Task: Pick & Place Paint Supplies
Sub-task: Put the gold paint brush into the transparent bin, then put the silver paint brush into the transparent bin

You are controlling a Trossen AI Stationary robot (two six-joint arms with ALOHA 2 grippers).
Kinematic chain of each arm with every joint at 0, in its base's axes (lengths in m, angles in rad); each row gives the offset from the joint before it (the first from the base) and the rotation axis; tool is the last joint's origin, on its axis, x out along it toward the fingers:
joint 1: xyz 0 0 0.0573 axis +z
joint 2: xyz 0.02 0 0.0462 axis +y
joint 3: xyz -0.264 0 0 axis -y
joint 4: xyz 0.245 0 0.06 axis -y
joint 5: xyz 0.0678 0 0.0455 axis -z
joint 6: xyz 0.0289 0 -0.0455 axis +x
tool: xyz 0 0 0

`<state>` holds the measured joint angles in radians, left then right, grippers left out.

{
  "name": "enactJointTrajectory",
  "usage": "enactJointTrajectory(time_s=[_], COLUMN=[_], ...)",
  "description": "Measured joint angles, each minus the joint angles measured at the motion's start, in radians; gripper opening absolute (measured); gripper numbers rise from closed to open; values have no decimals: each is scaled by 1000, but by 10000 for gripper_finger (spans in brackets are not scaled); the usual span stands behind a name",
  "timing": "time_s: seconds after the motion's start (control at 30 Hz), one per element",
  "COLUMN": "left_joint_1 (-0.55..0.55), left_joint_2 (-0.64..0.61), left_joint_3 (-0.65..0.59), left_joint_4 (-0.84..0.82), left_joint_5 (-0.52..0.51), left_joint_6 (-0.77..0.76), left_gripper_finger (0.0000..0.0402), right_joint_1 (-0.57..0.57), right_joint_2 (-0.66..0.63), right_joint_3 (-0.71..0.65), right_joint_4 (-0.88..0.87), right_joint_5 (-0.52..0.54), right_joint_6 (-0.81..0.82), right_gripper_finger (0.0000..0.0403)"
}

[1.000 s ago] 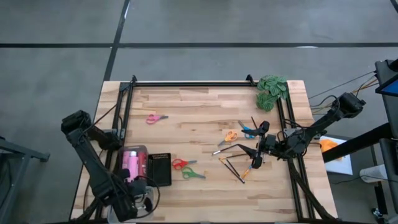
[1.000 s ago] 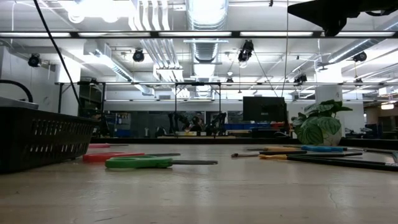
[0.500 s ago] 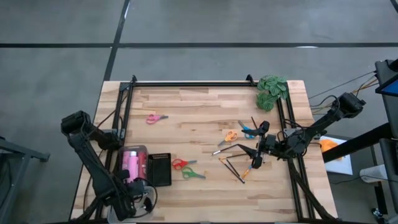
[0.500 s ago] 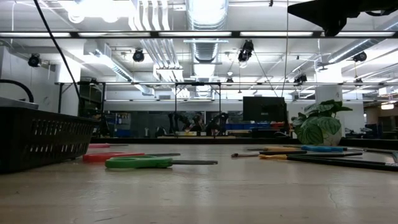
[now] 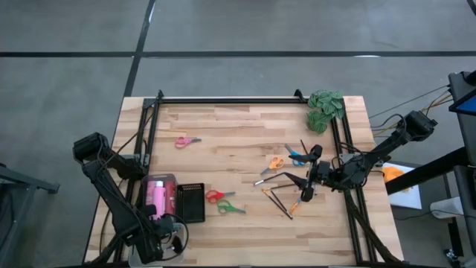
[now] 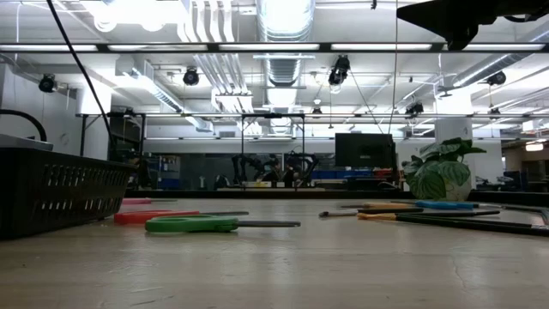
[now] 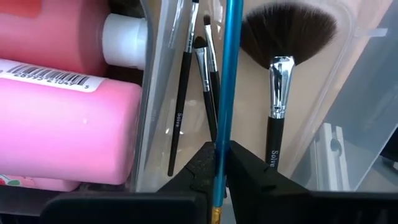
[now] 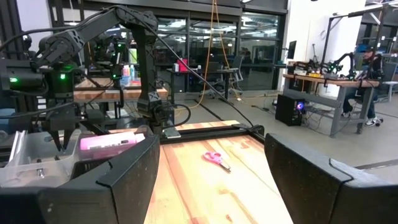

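the left end effector (image 7: 221,163) pinches a blue-handled brush (image 7: 227,93), nearly closed. dark brushes (image 7: 193,81) lie just ahead, probably in a clear tray. the right end effector (image 8: 211,180) gapes wide, empty.

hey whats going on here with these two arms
The left gripper is down at a clear tray by the table's near left corner, its fingers pinching a blue-handled brush above brushes already lying there, next to the pink paint bottles. The right gripper waits open over the loose brushes and scissors on the right side. Red scissors, green scissors and pink scissors lie out on the table.
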<state>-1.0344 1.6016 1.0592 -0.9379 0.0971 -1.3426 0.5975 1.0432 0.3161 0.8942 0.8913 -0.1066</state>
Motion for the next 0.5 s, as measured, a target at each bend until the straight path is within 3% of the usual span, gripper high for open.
enactJointTrajectory(time_s=[0.2, 0.5], left_joint_1=[0, 0], left_joint_2=[0, -1], left_joint_3=[0, 4], left_joint_4=[5, 11], left_joint_5=[0, 0], left_joint_6=[1, -12], left_gripper_finger=[97, 104], right_joint_1=[0, 0], right_joint_2=[0, 0], right_joint_3=[0, 0], right_joint_4=[0, 0], right_joint_5=[0, 0], right_joint_6=[-1, -2], right_gripper_finger=[288, 288])
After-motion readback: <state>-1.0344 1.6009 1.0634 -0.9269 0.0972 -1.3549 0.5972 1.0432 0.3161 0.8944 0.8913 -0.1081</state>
